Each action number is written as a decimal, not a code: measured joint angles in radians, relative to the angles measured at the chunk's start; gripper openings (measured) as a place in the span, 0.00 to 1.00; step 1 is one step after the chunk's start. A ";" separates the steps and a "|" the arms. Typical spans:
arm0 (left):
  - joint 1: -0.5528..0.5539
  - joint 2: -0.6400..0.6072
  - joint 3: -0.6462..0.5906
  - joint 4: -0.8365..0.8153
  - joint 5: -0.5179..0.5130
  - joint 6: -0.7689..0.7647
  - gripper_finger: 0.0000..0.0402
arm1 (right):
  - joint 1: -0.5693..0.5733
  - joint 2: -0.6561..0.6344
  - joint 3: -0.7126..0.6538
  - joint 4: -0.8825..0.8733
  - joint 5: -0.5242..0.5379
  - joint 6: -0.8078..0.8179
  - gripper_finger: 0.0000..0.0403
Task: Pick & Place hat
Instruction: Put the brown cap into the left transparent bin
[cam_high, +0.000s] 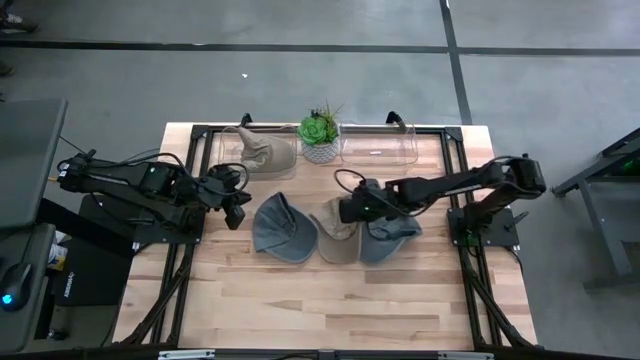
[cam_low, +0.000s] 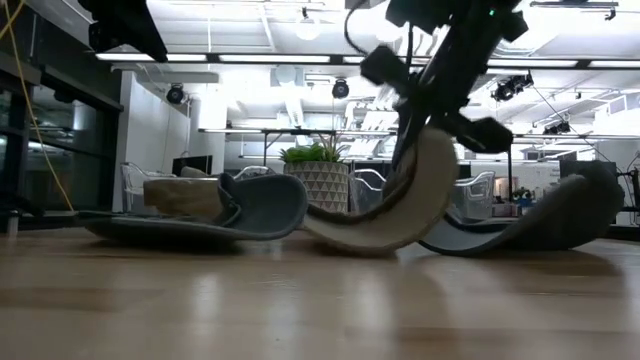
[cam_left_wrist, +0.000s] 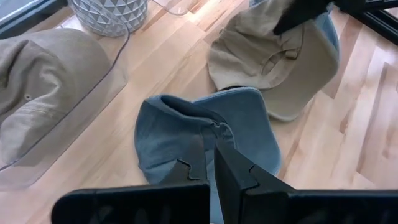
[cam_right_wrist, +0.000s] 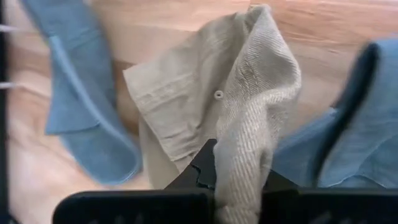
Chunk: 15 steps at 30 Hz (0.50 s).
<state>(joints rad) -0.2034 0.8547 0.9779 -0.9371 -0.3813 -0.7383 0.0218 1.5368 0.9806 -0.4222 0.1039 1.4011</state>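
A beige cap (cam_high: 335, 235) lies mid-table between two blue-grey caps, one to its left (cam_high: 283, 228) and one to its right (cam_high: 392, 238). My right gripper (cam_high: 350, 210) reaches in from the table's right side and is shut on the beige cap (cam_right_wrist: 205, 106). My left gripper (cam_high: 238, 212) hovers shut beside the left blue-grey cap (cam_left_wrist: 205, 134), high above the table and touching nothing. Another beige hat (cam_high: 266, 152) sits in a clear bin at the far edge. My right gripper (cam_right_wrist: 239, 168) pinches a fold of the beige cap's crown cloth (cam_right_wrist: 245, 140) between its two fingers, coming slanting down from the table's right side. The held part is raised (cam_low: 432, 165), while the cap's lower part (cam_low: 365, 240) rests on the table.
A potted plant (cam_high: 320, 135) stands at the far edge between the clear bin (cam_high: 225, 150) with the hat and a second clear bin (cam_high: 380, 147). The near half of the wooden table (cam_high: 320, 310) is bare.
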 joint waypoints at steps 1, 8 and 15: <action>0.000 0.000 0.000 0.000 0.005 0.000 0.00 | 0.007 -0.014 0.000 0.000 0.007 -0.015 0.01; 0.000 0.000 0.000 0.000 0.034 -0.006 0.00 | 0.044 -0.123 0.000 -0.064 0.089 -0.123 0.01; 0.000 0.000 0.000 0.014 0.040 -0.025 0.00 | 0.083 -0.202 0.000 -0.104 0.252 -0.327 0.00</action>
<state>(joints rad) -0.2034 0.8547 0.9779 -0.9234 -0.3410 -0.7638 0.1043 1.3348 0.9806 -0.5266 0.3558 1.0736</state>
